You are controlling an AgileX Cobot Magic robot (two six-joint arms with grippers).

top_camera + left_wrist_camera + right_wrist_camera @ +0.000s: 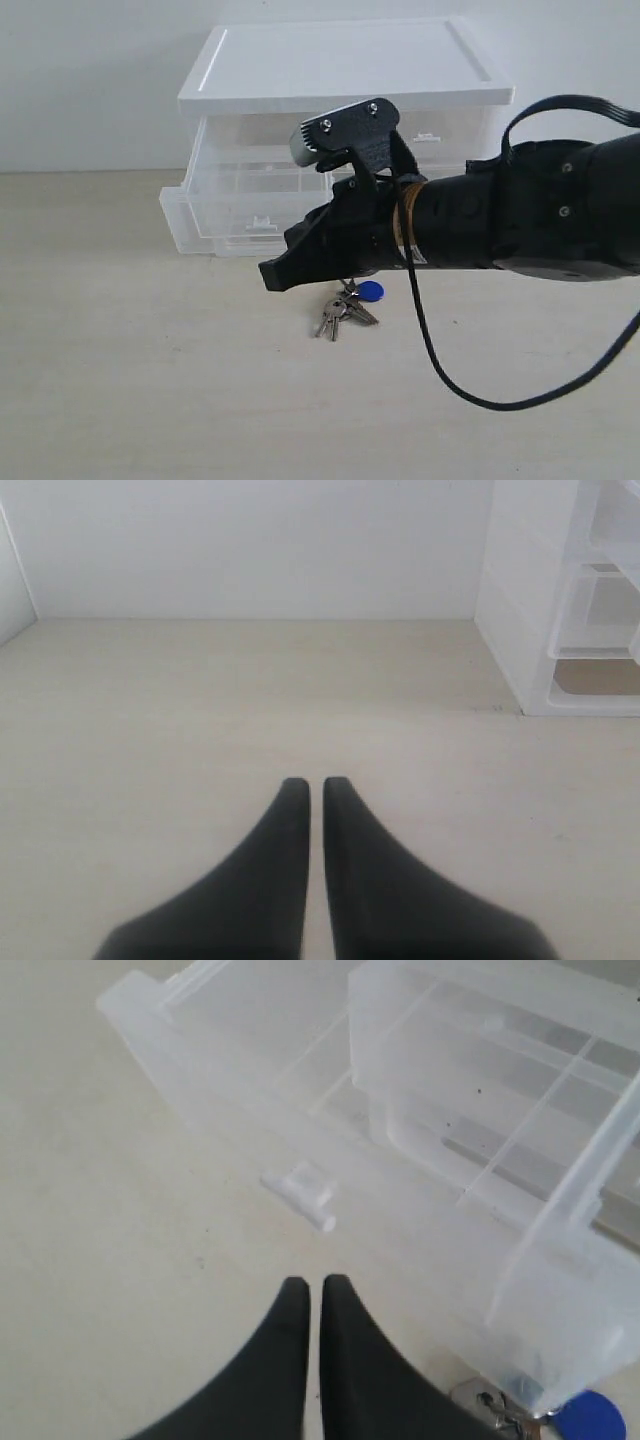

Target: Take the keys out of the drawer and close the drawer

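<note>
The keys (340, 312), silver with a blue oval fob (371, 292), lie on the table in front of the cabinet, just under my right arm. The translucent left drawer (215, 215) stands pulled out, and its white tab handle (262, 225) faces forward. My right gripper (272, 277) hovers just in front of the drawer, shut and empty. In the right wrist view the gripper (312, 1285) points near the tab handle (300, 1192), with the keys (490, 1402) and fob (590, 1417) off to one side. My left gripper (310, 783) is shut over bare table.
The white cabinet (340, 70) stands at the back of the table against a pale wall; its side (520, 600) shows in the left wrist view. A black cable (440, 360) hangs in a loop from my right arm.
</note>
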